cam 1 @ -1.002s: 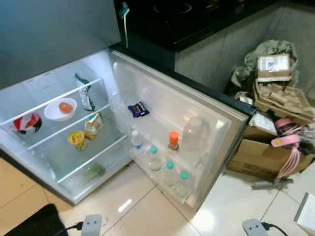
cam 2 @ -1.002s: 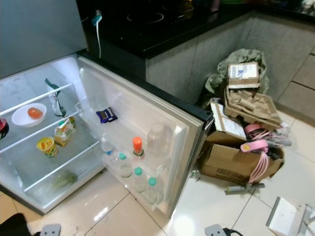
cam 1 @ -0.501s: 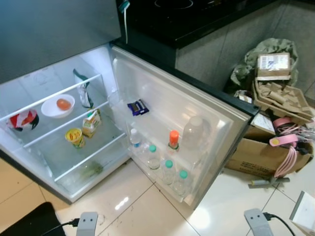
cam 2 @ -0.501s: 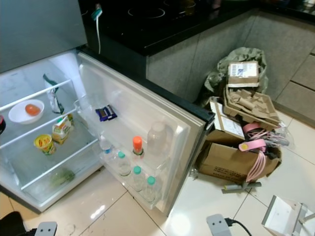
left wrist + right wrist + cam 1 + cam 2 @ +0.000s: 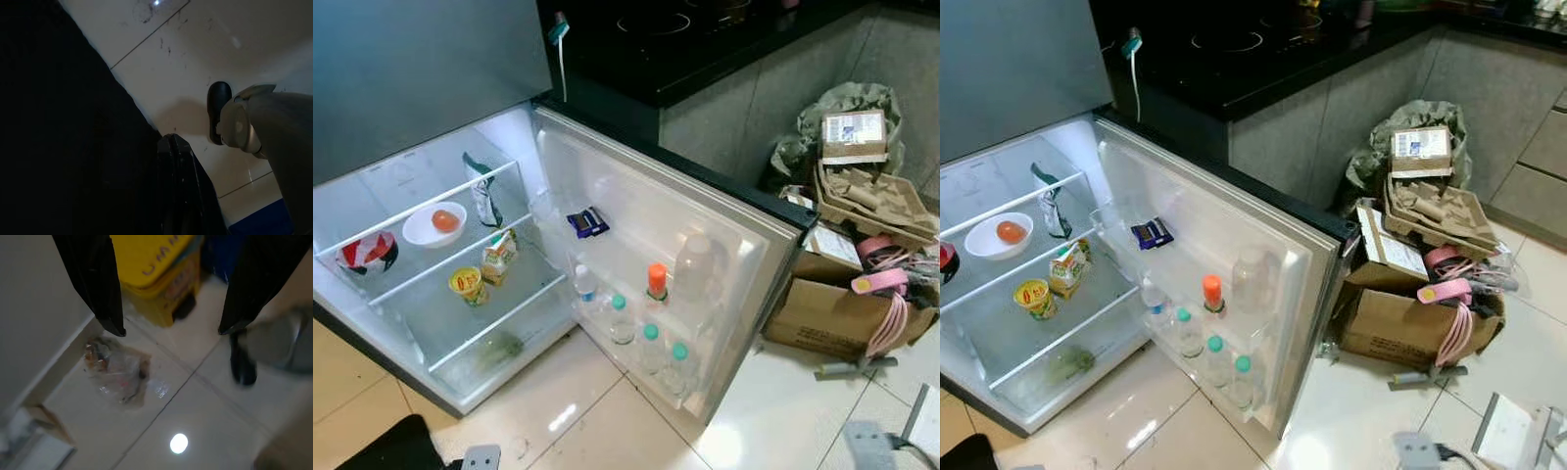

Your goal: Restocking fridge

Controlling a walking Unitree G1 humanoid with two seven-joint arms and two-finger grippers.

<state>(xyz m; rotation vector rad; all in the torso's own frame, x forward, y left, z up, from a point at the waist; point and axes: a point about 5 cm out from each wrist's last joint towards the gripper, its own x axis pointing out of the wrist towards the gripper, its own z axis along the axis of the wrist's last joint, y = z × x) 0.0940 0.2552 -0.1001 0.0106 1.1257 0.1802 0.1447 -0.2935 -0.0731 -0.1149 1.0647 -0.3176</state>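
The fridge (image 5: 460, 392) stands open in front of me, its door (image 5: 734, 220) swung out to the right. On its shelves sit a white bowl (image 5: 433, 223) holding something orange, a red and white bowl (image 5: 367, 253), a snack bag (image 5: 484, 193), a juice carton (image 5: 496, 257), a yellow cup (image 5: 468, 285) and greens (image 5: 497, 348). The door racks hold a blue packet (image 5: 587, 222), an orange-capped bottle (image 5: 656, 282), a clear jar (image 5: 693, 266) and green-capped bottles (image 5: 649, 345). My right gripper (image 5: 172, 328) hangs open over the floor, holding nothing. My left gripper (image 5: 170, 142) hangs in shadow.
A black cooktop counter (image 5: 685, 39) runs behind the door. To the right of the door, a cardboard box (image 5: 822, 304), stacked cartons (image 5: 867, 191) and pink items (image 5: 886, 284) crowd the floor. A black mat (image 5: 391, 446) lies at lower left. A yellow bin (image 5: 156, 269) and a plastic bag (image 5: 120, 374) lie below the right gripper.
The whole picture has shifted a little, so the camera moved. The grey end of my left arm has slid lower at the bottom edge, and the right one has moved to the right. Nothing in the fridge has moved.
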